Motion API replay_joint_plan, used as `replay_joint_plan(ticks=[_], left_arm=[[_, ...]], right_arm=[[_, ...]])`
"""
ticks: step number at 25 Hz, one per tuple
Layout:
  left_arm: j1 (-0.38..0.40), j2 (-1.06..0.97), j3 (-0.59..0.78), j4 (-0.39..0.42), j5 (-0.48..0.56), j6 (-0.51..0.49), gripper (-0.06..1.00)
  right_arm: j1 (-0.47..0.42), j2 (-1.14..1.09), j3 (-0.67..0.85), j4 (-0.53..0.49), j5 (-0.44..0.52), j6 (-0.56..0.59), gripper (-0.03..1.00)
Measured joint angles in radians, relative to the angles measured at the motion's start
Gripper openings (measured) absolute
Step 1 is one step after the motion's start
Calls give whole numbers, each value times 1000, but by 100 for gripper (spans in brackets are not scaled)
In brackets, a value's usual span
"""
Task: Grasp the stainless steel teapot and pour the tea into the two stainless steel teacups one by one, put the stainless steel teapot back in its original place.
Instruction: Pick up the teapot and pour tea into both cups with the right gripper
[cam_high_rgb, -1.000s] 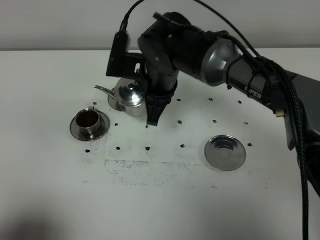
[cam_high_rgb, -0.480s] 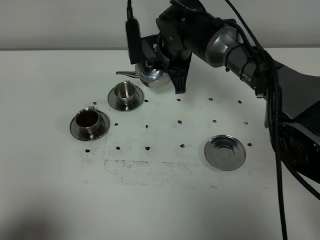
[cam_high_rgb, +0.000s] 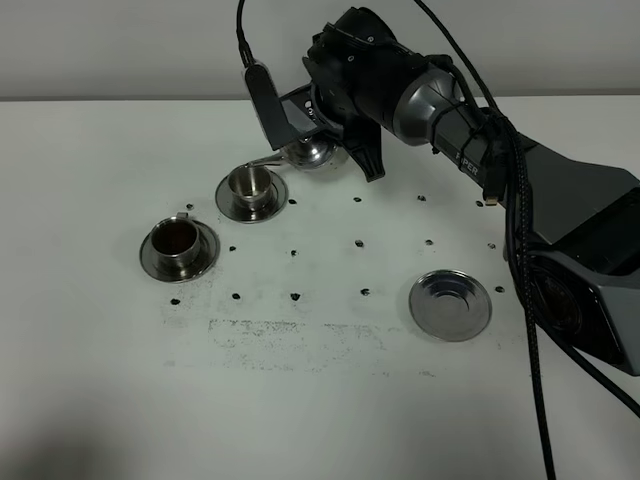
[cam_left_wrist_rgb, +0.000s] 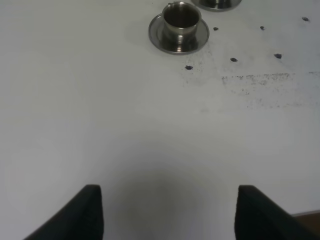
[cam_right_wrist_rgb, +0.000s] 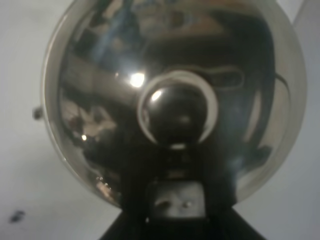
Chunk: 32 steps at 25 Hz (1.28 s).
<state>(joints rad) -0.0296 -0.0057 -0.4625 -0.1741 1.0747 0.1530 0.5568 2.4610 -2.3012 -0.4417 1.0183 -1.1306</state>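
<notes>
Stainless steel teapot held at the far side of the white table, just behind the farther teacup.

From left to right:

- **Left gripper:** the left gripper hung over the tabletop. Its two dark fingertips stood well apart with nothing between them.
- **Nearer teacup:** the nearer teacup stood on its saucer and held a brown liquid.
- **Farther teacup:** the farther teacup stood on a second saucer, beyond and to the right of the first. What it held could not be made out.
- **Teapot:** its thin spout pointed left, with the tip over the far edge of that second saucer. Whether the pot's base touched the table could not be told.
- **Right gripper:** the right gripper was closed on the teapot at the handle side, opposite the spout. The right wrist view looked straight onto the domed lid and its round knob.
- **Right arm:** the right arm extended from the right edge, with black cables running along it.
- **Tray:** the round steel tray lay flat on the table, well apart from the teapot, nearer the camera and to the right.

Small black dots marked the tabletop between cups and tray. A scuffed grey patch lay in front of them.
</notes>
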Motion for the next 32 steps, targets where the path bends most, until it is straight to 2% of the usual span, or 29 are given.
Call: replay_joint_plan(ticks=[12,32], left_arm=[[0,0,0,0,0,0,55],[0,0,0,0,0,0,55]], right_arm=[[12,5,-6,-154,-38,-15,19],[38,42,-6,-213,-55,-76,19]])
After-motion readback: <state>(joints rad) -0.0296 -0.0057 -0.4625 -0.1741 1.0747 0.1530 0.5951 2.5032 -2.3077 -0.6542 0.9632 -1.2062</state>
